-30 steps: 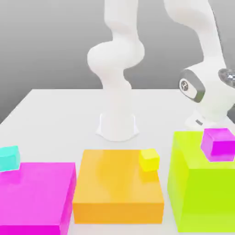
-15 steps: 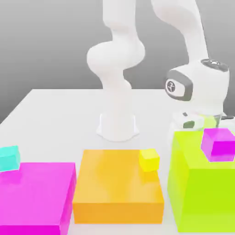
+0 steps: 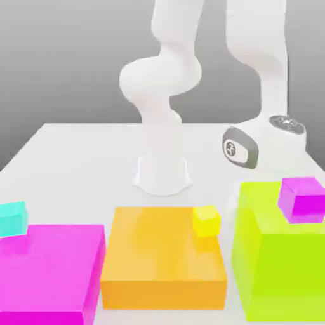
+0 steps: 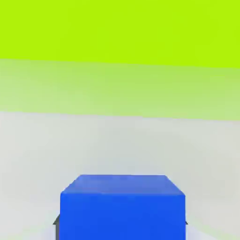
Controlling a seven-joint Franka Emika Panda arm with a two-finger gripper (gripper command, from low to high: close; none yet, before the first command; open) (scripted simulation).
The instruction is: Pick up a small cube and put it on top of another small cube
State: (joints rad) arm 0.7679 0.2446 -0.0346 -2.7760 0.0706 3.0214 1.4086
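The gripper (image 4: pixel 122 228) was closed on a blue cube (image 4: pixel 123 208) at the green block's (image 3: pixel 279 273) far side, grasp apparently made, stacking still undone.

A: Exterior view — are you reading anything off the arm (image 3: pixel 274 145)?
B: A small round emblem (image 3: pixel 231 149) is showing on the dark-edged face of its wrist. It's looking like a logo, but no letter or number is coming through.
A: And the hand view?
B: Nothing there is reading as text — logging no legible writing.
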